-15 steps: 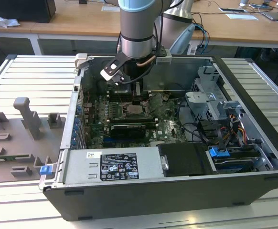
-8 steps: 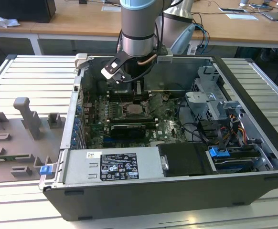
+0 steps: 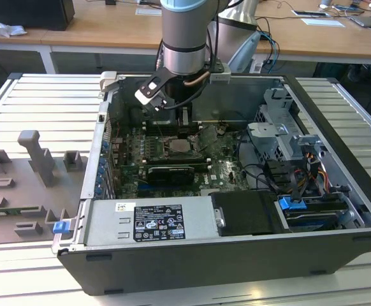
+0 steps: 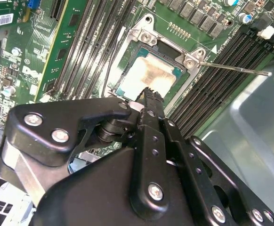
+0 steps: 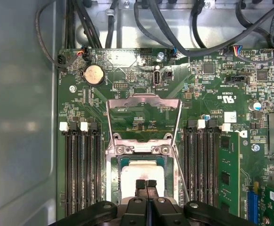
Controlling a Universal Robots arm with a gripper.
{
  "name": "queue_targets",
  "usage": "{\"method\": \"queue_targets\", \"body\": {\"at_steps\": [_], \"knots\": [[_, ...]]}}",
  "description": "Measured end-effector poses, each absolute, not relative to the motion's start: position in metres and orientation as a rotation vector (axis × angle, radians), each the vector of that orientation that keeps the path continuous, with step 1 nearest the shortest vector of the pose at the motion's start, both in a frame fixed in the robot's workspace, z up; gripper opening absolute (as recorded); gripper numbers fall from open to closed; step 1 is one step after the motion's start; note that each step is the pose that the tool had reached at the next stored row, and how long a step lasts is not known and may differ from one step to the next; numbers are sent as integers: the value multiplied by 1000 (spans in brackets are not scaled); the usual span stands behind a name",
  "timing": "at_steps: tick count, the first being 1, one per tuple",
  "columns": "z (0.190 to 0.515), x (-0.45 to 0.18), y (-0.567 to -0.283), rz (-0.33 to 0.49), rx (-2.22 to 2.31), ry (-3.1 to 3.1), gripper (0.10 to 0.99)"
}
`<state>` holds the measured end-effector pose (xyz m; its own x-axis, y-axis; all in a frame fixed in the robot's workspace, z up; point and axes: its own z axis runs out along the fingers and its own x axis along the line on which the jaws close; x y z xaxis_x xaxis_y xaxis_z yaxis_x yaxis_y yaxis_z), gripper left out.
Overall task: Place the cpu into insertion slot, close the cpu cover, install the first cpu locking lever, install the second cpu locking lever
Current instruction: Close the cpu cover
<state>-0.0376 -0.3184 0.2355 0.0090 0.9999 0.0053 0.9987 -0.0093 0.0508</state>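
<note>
Silvery cpu cover (image 5: 143, 97) open beyond the cpu (image 5: 132, 175), gripper (image 5: 146, 183) pressed together over its edge

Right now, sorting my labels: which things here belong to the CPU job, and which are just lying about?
Job:
cpu
insertion slot
cpu cover, swung open
pincer

Lying about:
coin battery
memory slots
black cables
grey blocks

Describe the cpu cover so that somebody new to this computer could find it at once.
In the open computer case, find the insertion slot between the black memory slots on the green motherboard. The cpu cover is the thin silvery frame hinged open at its edge; only it has a large window showing green board.
</note>
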Motion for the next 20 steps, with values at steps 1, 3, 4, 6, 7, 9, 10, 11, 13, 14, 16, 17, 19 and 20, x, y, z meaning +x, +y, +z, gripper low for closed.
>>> {"method": "queue_targets", "body": {"at_steps": [1,3,4,6,7,9,10,11,13,14,16,17,19,20], "knots": [[236,-38,-318,61,2208,2188,106],[237,-38,-318,61,2208,2188,106],[238,-38,-318,61,2208,2188,106],[239,-38,-318,61,2208,2188,106],[240,-38,-318,61,2208,2188,106],[241,-38,-318,61,2208,2188,106],[241,-38,-318,62,2208,2188,106],[242,-38,-318,62,2208,2188,106],[243,-38,-318,61,2208,2188,106],[243,-38,-318,61,2208,2188,106],[245,-38,-318,61,2208,2188,106],[246,-38,-318,61,2208,2188,106],[247,-38,-318,62,2208,2188,106],[248,-38,-318,61,2208,2188,106]]}}
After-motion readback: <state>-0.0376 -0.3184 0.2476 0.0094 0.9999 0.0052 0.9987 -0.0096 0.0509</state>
